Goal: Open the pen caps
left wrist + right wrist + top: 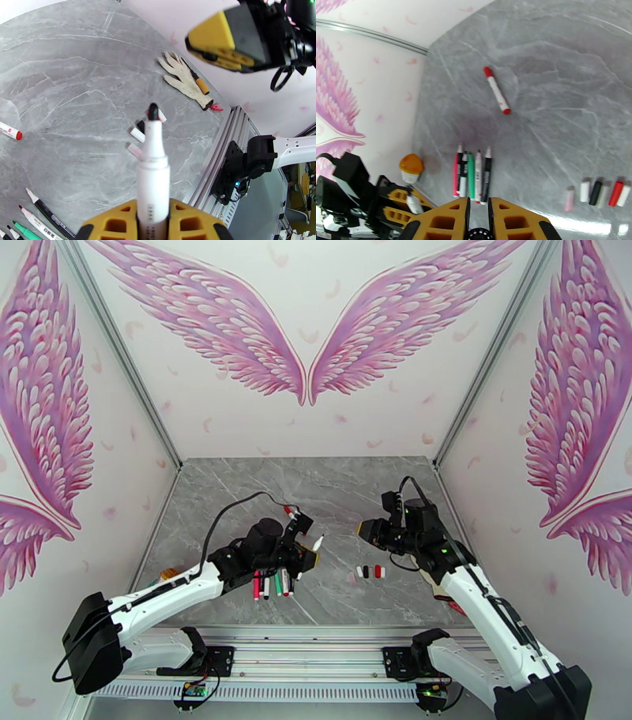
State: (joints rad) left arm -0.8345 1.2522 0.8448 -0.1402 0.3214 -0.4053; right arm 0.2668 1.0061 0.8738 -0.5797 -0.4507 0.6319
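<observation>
While the left tool (153, 223) is clamped on the barrel of a white pen (153, 173), whose bare black nib points away from the wrist and up off the surface (71, 79), the right tool (478, 213) hangs with its fingers slightly apart, holding nothing. In the top view it faces the left one across a small gap. Loose pen caps (597, 193) (pink, white, black, red) lie flat in a neat row on the near side of the right tool. Five uncapped pens (472, 177) lie parallel, side by side, on the near side of the left tool. One pen with red ends (496, 90) lies alone and flat on open surface beyond the left tool, its long axis slanting across the surface. I judge it the only one with its cap on. It is nearer the left arm, whose tool is occupied. Judgement: the held pen goes down beside the row first. Room is tight at the row itself and free on the far side. A glove (183, 81) lies at the right edge, well apart.
</observation>
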